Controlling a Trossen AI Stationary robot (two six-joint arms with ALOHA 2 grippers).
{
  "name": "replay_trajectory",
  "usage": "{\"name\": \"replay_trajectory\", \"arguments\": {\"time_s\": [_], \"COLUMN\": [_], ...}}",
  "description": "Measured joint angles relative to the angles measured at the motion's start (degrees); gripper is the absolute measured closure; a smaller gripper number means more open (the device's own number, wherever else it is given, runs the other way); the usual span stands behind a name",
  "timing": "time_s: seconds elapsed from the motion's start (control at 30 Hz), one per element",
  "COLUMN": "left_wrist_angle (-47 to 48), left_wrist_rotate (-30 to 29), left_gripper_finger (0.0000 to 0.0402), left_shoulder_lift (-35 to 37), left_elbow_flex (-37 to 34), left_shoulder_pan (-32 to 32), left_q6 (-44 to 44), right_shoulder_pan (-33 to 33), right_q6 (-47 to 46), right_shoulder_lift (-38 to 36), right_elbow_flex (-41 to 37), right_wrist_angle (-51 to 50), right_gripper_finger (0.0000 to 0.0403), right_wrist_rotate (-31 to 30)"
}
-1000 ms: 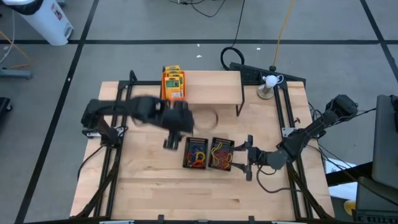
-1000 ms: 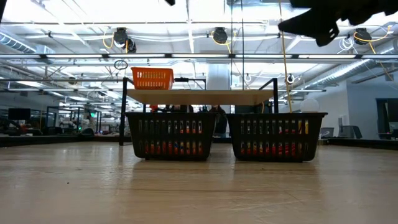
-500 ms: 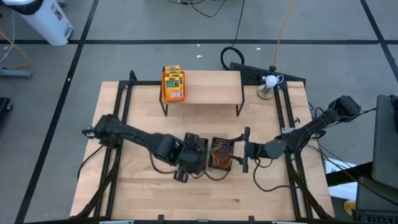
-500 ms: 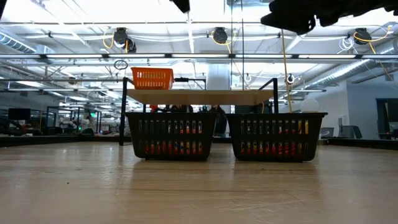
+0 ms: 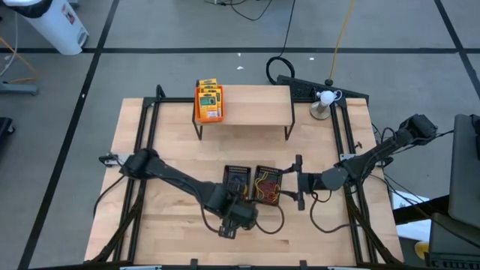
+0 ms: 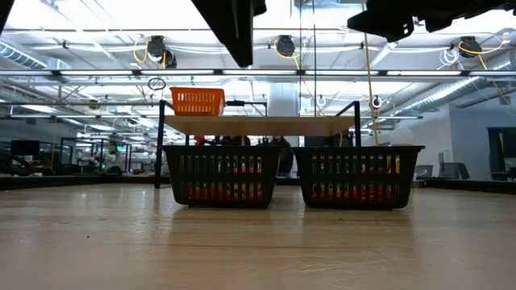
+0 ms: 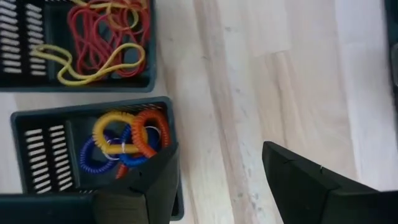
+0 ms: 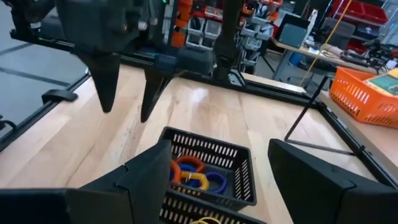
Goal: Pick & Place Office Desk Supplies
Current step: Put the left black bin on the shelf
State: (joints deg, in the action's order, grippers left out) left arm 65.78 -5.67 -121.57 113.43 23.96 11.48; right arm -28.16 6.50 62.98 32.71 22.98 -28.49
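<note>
Two black mesh bins stand side by side at mid-table. The left bin (image 5: pixel 238 177) (image 7: pixel 93 155) holds coiled loops in yellow, orange, blue and purple. The right bin (image 5: pixel 267 184) (image 7: pixel 81 43) holds red and yellow rubber bands. The orange bin (image 5: pixel 209 102) (image 6: pixel 197 101), holding yellow-and-green packs, sits on the wooden shelf. My left gripper (image 5: pixel 234 221) (image 7: pixel 217 174) hangs open above the bare wood just nearside of the left bin. My right gripper (image 5: pixel 289 185) (image 8: pixel 214 186) is open, close to the right side of the right bin, pointing toward the bins.
The light wooden shelf (image 5: pixel 247 105) on black legs spans the far part of the table. Black frame rails (image 5: pixel 139 187) run along the left and right sides. A small white object on a round base (image 5: pixel 322 101) stands at the far right corner. Bare wood lies nearside of the bins.
My left gripper has swung from in front of the shelf toward the table's near edge, passing over the left black bin, and now hangs nearside of it, lower than before. My right gripper has shifted a little toward the far edge. The bins have stayed put.
</note>
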Motion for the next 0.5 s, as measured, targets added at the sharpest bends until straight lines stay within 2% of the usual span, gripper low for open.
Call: {"name": "replay_trajectory", "arguments": {"time_s": [0.27, 0.5], "left_wrist_angle": [0.5, 0.8], "left_wrist_rotate": [-2.5, 0.4], "left_gripper_finger": [0.0176, 0.0176], "left_shoulder_lift": [-0.1, -1.0], "left_elbow_flex": [0.0, -3.0], "left_shoulder_pan": [-2.1, -3.1], "left_q6": [1.8, 2.2], "right_shoulder_pan": [0.0, 0.0], "right_q6": [-1.1, -1.3], "right_shoulder_lift": [0.0, 0.0], "right_elbow_flex": [0.0, 0.0], "right_wrist_angle": [-2.3, -2.4], "right_gripper_finger": [0.0145, 0.0145], "right_wrist_rotate": [-1.5, -1.4]}}
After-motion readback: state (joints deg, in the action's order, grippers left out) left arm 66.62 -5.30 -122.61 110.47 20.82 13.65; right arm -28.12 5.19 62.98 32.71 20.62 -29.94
